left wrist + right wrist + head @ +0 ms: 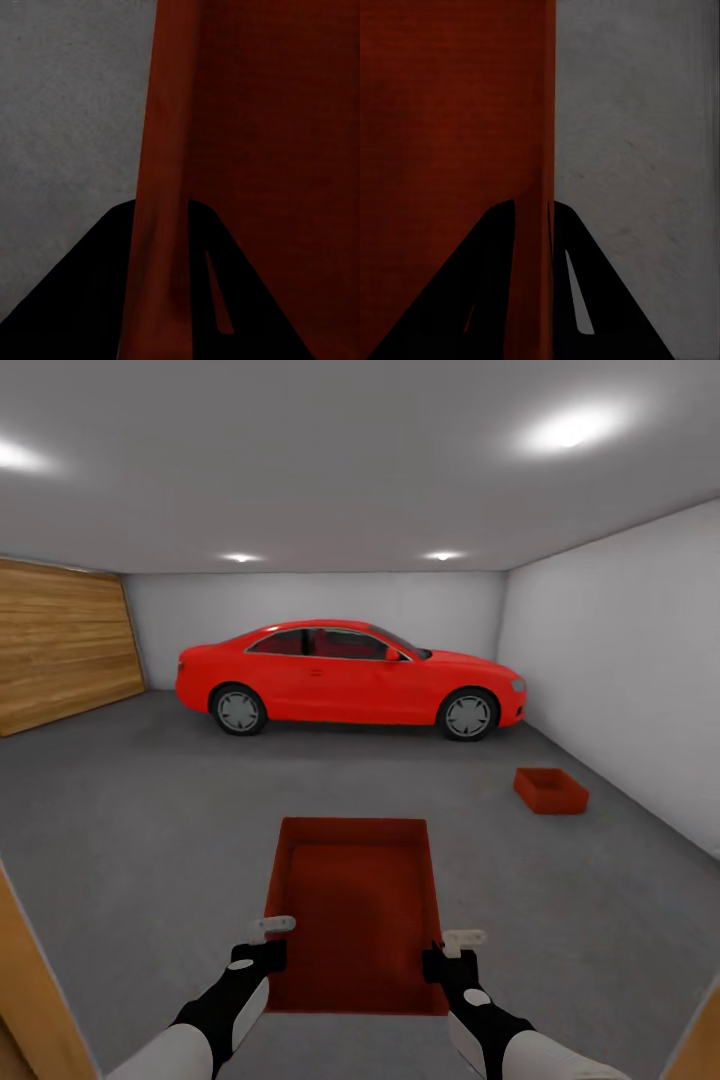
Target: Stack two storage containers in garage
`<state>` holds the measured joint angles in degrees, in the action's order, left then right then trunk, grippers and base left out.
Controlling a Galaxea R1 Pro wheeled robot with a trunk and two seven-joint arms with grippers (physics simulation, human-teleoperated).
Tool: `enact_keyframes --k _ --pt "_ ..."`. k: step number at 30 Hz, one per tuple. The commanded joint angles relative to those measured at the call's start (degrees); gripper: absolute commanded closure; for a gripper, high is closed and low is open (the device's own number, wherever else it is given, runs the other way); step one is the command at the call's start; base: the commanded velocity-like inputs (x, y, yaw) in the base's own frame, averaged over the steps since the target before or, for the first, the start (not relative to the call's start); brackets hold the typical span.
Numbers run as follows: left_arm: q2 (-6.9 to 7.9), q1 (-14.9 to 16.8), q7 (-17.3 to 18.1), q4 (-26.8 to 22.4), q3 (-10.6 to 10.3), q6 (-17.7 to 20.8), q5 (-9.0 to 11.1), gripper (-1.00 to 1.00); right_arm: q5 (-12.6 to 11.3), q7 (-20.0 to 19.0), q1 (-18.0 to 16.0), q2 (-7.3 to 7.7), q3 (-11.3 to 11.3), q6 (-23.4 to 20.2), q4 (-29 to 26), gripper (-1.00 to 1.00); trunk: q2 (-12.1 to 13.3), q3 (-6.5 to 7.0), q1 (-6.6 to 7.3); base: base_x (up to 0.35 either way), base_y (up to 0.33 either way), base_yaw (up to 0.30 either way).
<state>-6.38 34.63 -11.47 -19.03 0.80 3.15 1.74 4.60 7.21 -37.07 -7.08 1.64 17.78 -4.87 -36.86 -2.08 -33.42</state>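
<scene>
The robot faces into the garage, where a red car [350, 682] stands side-on before the white back wall [320, 605], and a wood-slat door [60, 645] fills the left side. Both arms reach forward and carry one red-orange box [352, 900] between them, held level and open side up over the grey concrete floor [130, 830], its long axis pointing away from the robot. The left tool [270, 935] grips the box's left wall near the near corner, and the right tool [455, 948] grips the right wall at about the same spot. In the left wrist view the left tool [161, 285] has its dark fingers [82, 285] on either side of the thin red wall [157, 187], clamped on it, with the box's inside on one side and concrete on the other. In the right wrist view the right tool [534, 285] is likewise pressed together on the right wall [547, 150], one finger [465, 285] inside the box and the other outside over the floor. The second box [550, 790] sits on the floor ahead and to the right, near the right wall [620, 660] and a short way in front of the car's front wheel [468, 714], well apart from the carried one. Wooden edges of a doorway [30, 980] show at both lower corners of the head view.
</scene>
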Motion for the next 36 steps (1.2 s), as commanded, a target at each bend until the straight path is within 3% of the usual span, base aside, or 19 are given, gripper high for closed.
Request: enact_keyframes --k 1,18,20,36 --pt "0.05 -0.01 -0.39 -0.04 1.05 0.36 0.33 1.00 1.29 0.08 -0.10 -0.04 2.93 0.50 -0.14 1.00 -0.09 -0.07 -0.05 0.289 0.162 -0.234" --pt "0.05 0.00 -0.59 -0.04 1.05 0.36 0.37 1.00 1.29 0.09 -0.08 0.04 2.93 0.42 -0.14 1.00 -0.09 -0.01 -0.05 0.076 0.036 -0.035" --pt "0.07 0.00 -0.50 -0.18 -0.15 0.36 0.52 1.00 0.11 0.43 -0.08 -0.20 -0.17 0.49 0.26 1.00 -0.09 -0.01 -0.05 0.000 0.000 0.000" --pt "0.06 0.01 -0.48 -0.21 -0.33 0.36 0.63 1.00 -10.74 0.84 -0.10 -0.04 -11.15 0.58 0.30 1.00 -0.09 -0.01 -0.05 0.000 0.000 0.000"
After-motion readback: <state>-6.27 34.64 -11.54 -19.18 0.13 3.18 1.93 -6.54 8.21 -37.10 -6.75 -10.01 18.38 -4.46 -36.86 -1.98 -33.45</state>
